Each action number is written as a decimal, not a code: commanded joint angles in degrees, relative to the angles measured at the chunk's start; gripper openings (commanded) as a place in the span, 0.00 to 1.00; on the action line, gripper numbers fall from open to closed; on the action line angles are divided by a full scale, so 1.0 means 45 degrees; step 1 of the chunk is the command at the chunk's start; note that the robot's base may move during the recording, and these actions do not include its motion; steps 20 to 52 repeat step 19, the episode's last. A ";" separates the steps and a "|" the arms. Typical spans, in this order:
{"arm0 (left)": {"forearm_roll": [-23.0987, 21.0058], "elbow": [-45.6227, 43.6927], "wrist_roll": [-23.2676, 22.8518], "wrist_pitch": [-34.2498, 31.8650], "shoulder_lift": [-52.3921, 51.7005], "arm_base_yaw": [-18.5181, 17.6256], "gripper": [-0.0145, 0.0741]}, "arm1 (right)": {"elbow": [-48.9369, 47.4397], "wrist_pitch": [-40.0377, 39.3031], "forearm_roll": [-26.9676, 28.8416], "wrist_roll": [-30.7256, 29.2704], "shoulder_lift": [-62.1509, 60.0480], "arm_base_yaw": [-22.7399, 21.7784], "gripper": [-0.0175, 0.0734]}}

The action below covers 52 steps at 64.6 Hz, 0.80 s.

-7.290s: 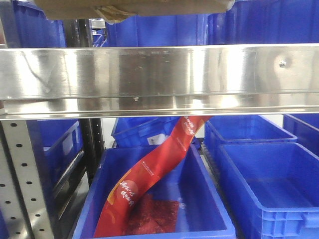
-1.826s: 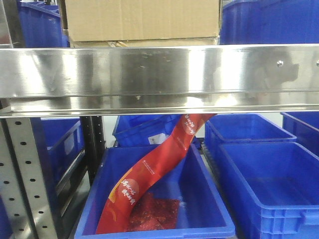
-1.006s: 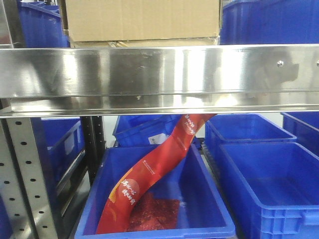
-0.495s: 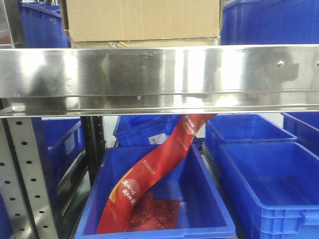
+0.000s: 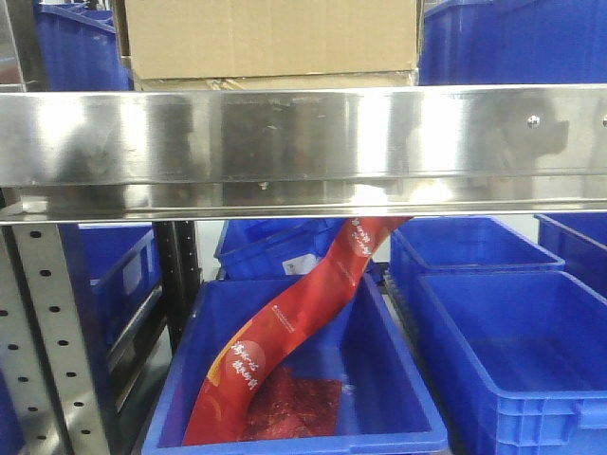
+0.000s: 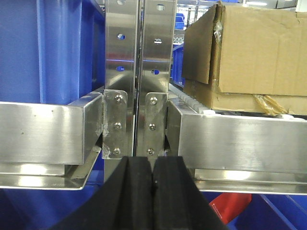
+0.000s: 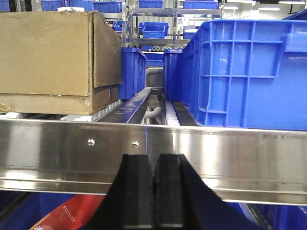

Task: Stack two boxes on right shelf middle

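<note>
Two brown cardboard boxes stand stacked on the steel shelf (image 5: 303,142). The tall box (image 5: 270,38) rests on the flatter box (image 5: 275,82), of which only a thin strip shows above the rail. In the left wrist view the tall box (image 6: 259,48) and the flat taped box (image 6: 230,103) lie up and to the right of my left gripper (image 6: 153,165), which is shut and empty in front of the uprights (image 6: 139,57). My right gripper (image 7: 153,163) is shut and empty below the rail (image 7: 240,153), with the tall box (image 7: 48,52) and the flat box (image 7: 48,103) to its upper left.
Blue plastic bins flank the boxes on the shelf (image 7: 244,72) (image 6: 48,48). Below the rail, a blue bin (image 5: 379,379) holds a long red packet (image 5: 285,332), and further blue bins (image 5: 512,351) stand to the right. A perforated upright (image 5: 43,332) stands at the lower left.
In the oldest frame a box hung at the top edge above the shelf; now the tall box sits on the flat one. Over the last second only reflections on the rail shifted.
</note>
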 commanded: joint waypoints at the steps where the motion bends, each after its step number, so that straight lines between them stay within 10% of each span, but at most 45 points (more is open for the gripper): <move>1: -0.0074 -0.0026 0.0069 -0.0229 -0.0064 0.0074 0.04 | 0.0014 -0.0301 0.0043 -0.0060 -0.0057 -0.0075 0.01; 52: -0.0074 -0.0026 0.0069 -0.0229 -0.0064 0.0074 0.04 | 0.0014 -0.0301 0.0043 -0.0060 -0.0057 -0.0075 0.01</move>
